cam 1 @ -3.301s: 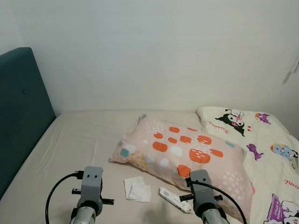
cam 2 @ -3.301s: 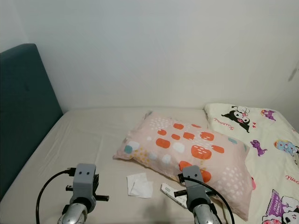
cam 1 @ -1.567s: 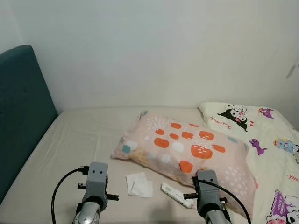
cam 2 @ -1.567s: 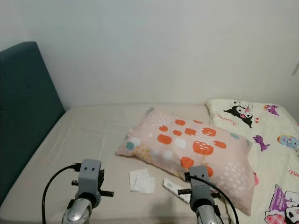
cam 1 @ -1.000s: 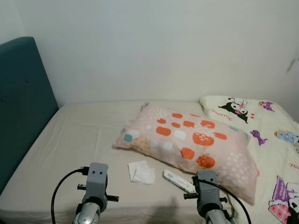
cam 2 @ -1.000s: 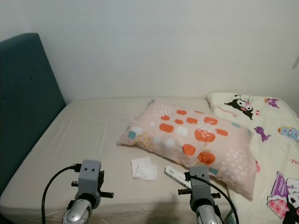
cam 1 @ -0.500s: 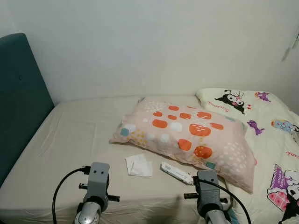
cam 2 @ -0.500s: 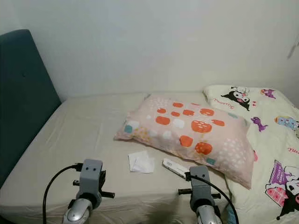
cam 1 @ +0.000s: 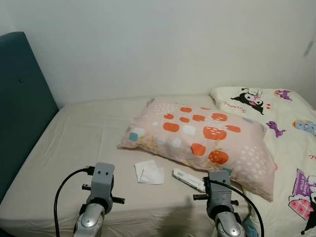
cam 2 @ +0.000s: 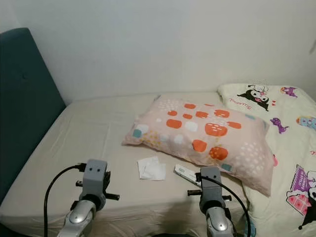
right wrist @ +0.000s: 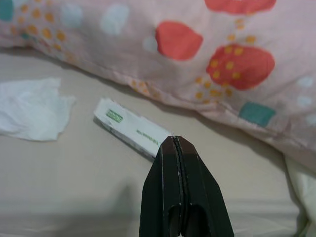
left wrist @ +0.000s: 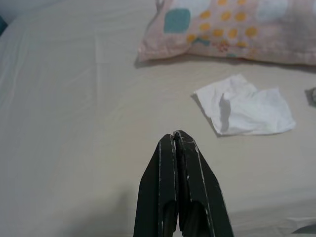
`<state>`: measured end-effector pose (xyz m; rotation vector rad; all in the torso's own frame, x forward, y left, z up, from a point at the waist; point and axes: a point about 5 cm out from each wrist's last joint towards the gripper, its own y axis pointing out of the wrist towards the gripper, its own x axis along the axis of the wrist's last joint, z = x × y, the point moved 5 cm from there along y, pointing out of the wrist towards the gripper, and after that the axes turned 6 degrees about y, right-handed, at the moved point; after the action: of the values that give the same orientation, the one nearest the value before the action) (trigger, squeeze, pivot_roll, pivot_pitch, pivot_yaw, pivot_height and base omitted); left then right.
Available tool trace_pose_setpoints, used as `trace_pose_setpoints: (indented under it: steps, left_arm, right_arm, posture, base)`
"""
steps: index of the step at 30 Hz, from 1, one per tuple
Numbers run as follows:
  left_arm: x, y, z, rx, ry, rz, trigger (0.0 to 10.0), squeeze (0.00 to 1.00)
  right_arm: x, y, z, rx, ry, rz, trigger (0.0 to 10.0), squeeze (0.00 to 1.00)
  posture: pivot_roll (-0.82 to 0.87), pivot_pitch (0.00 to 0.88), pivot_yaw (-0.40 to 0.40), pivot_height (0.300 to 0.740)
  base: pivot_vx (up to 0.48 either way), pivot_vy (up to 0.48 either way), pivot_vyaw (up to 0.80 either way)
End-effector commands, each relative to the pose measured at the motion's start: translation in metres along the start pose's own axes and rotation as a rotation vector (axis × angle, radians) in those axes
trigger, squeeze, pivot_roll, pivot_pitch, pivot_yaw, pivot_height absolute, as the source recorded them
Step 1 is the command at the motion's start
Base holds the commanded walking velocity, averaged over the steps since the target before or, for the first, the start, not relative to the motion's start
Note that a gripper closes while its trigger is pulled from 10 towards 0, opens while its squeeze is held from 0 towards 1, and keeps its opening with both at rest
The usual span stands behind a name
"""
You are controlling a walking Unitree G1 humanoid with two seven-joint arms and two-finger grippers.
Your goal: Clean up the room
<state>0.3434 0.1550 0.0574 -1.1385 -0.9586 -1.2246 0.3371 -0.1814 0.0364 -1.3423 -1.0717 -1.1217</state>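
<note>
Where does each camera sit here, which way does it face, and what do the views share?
Left eye view: on the head, looking forward and down at the bed; both arms show.
Right eye view: its stereo twin, same scene.
Left wrist view: looks along the shut left gripper toward the crumpled tissue.
Right wrist view: looks along the shut right gripper at the white packet.
Shared: tissue, packet and patterned pillow.

Bed [cam 2: 89, 138] with beige sheet; teal headboard [cam 2: 24, 103] at 9 o'clock. Pink pillow [cam 2: 202, 133] with orange spots at centre. Crumpled white tissue [cam 2: 151, 169] at the pillow's 7 o'clock, white wrapper [cam 2: 186, 175] just beside it at 3 o'clock. Cartoon-print blanket [cam 2: 291, 148] at 3 o'clock. 2 silver arms at 6 o'clock: left arm [cam 2: 91, 190], right arm [cam 2: 211, 197]
</note>
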Motion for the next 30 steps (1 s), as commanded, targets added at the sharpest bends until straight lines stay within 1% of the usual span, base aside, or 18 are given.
trace_pose_setpoints:
  steps: [1, 3, 6, 15, 23, 27, 28, 29, 30]
  left_arm:
    - [-0.013, -0.004, 0.005, 0.005, -0.001, 0.051, 10.0, 0.00]
    - [-0.015, -0.006, 0.005, 0.012, -0.002, 0.055, 10.0, 0.00]
    - [-0.014, -0.006, 0.005, 0.013, -0.003, 0.054, 10.0, 0.00]
    - [-0.014, -0.006, 0.008, 0.019, 0.002, 0.051, 10.0, 0.00]
    - [-0.013, -0.006, 0.010, 0.019, 0.017, 0.051, 10.0, 0.00]
    - [-0.009, -0.005, 0.014, 0.021, 0.030, 0.042, 10.0, 0.00]
    - [-0.006, -0.005, 0.019, 0.028, 0.035, 0.035, 10.0, 0.00]
    - [-0.006, -0.005, 0.019, 0.028, 0.035, 0.035, 10.0, 0.00]
    - [-0.005, -0.005, 0.024, 0.036, 0.040, 0.031, 10.0, 0.00]
  right_arm:
    - [-0.009, -0.002, -0.001, -0.003, 0.010, 0.038, 10.0, 0.00]
    - [-0.008, -0.001, 0.001, 0.006, 0.004, 0.035, 10.0, 0.00]
    - [-0.008, 0.000, 0.001, 0.010, 0.002, 0.035, 10.0, 0.00]
    - [-0.006, 0.003, 0.002, 0.017, -0.003, 0.034, 10.0, 0.00]
    - [-0.003, 0.006, 0.001, 0.016, 0.004, 0.031, 10.0, 0.00]
    - [0.002, 0.012, 0.001, 0.018, 0.007, 0.029, 10.0, 0.00]
    - [0.007, 0.017, 0.001, 0.024, 0.001, 0.030, 10.0, 0.00]
    - [0.007, 0.017, 0.001, 0.024, 0.001, 0.030, 10.0, 0.00]
    - [0.013, 0.021, 0.002, 0.041, 0.002, 0.019, 10.0, 0.00]
  posture:
    - [0.02, 0.149, 0.015, 0.616]
    - [0.02, 0.145, 0.003, 0.601]
    - [0.03, 0.143, 0.003, 0.592]
    - [0.04, 0.128, -0.003, 0.592]
    - [0.04, 0.132, -0.001, 0.592]
    - [0.05, 0.143, -0.002, 0.582]
    - [0.05, 0.150, -0.004, 0.577]
    - [0.05, 0.150, -0.004, 0.577]
    - [0.05, 0.157, -0.007, 0.577]
  base:
    - [0.000, 0.000, 0.00]
    - [0.000, 0.000, 0.00]
    - [0.000, 0.000, 0.00]
    - [0.000, 0.000, 0.00]
    - [0.000, 0.000, 0.00]
    - [0.000, 0.000, 0.00]
    - [0.000, 0.000, 0.00]
    - [0.000, 0.000, 0.00]
    - [0.000, 0.000, 0.00]
